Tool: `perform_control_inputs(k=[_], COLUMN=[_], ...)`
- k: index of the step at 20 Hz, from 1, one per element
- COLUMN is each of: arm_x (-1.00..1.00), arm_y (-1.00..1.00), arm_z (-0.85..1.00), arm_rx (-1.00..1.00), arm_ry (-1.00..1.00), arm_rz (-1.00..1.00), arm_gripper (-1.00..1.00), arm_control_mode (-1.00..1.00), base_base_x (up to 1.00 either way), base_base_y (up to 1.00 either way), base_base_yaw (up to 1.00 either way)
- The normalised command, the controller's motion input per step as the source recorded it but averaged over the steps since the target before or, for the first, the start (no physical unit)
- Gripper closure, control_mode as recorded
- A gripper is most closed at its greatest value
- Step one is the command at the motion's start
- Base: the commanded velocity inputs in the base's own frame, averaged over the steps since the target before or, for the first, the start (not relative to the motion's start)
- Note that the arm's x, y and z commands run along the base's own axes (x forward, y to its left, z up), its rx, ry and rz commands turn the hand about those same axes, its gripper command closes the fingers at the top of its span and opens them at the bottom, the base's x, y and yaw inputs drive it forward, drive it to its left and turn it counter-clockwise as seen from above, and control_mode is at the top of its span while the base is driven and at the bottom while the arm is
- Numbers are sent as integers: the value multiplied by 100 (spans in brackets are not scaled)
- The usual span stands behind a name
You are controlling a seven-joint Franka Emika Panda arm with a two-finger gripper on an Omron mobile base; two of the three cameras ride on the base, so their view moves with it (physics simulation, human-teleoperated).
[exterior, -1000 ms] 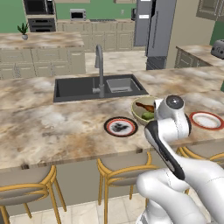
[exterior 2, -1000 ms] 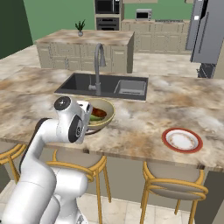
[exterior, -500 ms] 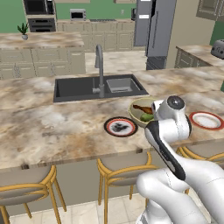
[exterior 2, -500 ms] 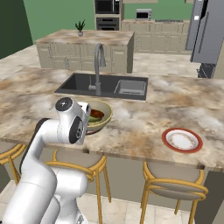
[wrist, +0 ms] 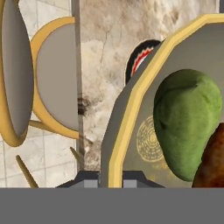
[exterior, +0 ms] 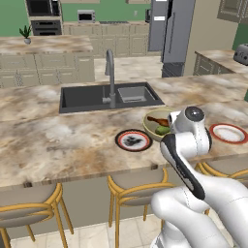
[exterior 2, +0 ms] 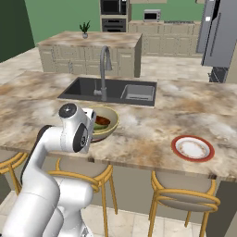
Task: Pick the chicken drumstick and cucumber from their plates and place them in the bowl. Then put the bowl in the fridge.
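Done: cucumber (wrist: 186, 127) and chicken drumstick (wrist: 212, 162) both lie in the bowl (exterior: 154, 120) | Bowl: held above the counter, plates (exterior: 133, 140) at its 9 and 3 o'clock | Claw: clenched on the bowl's rim | Left: carry it to the fridge (exterior: 172, 31) at 12 o'clock.

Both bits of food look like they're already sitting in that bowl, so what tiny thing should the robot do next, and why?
Probably carry the lifted bowl slightly towards the fridge. The cucumber and chicken drumstick already lie inside it, and in the hand view the end effector sits shut at the yellow rim, seemingly gripping it. Both plates are bare, so carrying to the fridge remains.
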Motion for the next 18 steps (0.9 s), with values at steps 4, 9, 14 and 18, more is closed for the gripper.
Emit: perform_control_inputs(k=[4,9,14,18], arm_x=[0,0,0,0], arm_y=[0,0,0,0], arm_z=[0,0,0,0], arm_rx=[0,0,0,0], arm_ry=[0,0,0,0], arm_rz=[0,0,0,0], arm_gripper=[100,100,100,100], arm_control_mode=[100,100,100,100], base_base_x=[0,-32,-74,-24], base_base_y=[0,-1,20,87], base_base_yaw=[0,-3,-5,-1])
